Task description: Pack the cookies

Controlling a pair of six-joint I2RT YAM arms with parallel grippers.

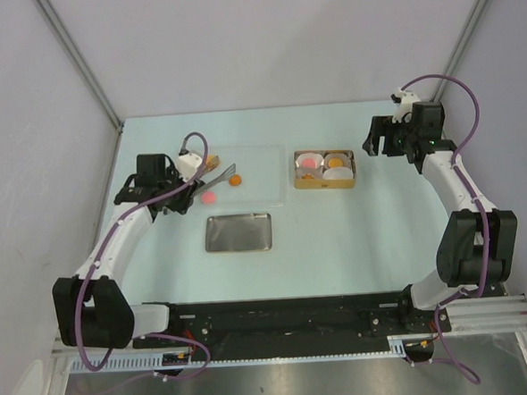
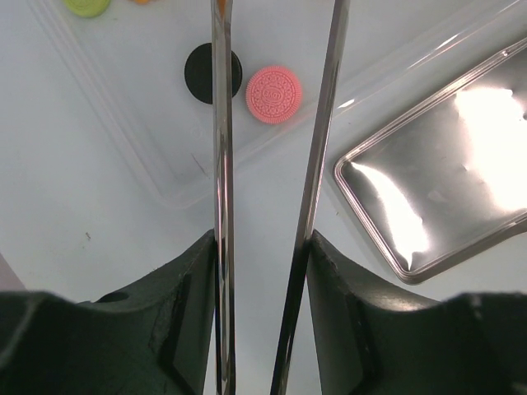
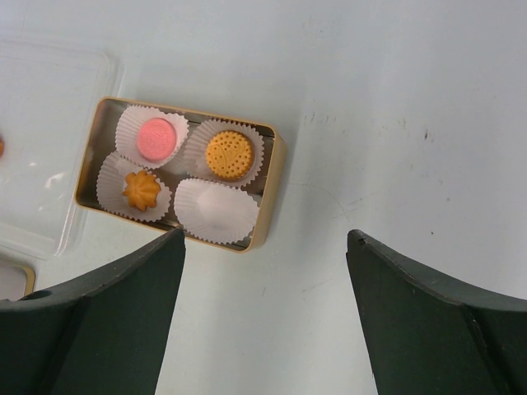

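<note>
Over on the left side, the left gripper [image 2: 263,239] is half-closed on a pair of tongs [image 2: 221,164]. The blades are apart, with nothing between them that I can see, above the tray [image 2: 165,177] where a pink cookie [image 2: 274,94] and a black cookie [image 2: 198,74] lie loose. Three more cookies [image 3: 229,155] sit in the box [image 3: 276,181], and one cup [image 3: 216,210] is free. Meanwhile the right gripper [image 3: 265,237] hangs wide open, empty. My worry is the thin blades twisting in that grip, or a pinched cookie skating off on the slick plastic.

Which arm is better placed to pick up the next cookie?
Left. The left pincer holds tongs close to the pink cookie; the right pincer hangs open and empty beside the box.
</note>
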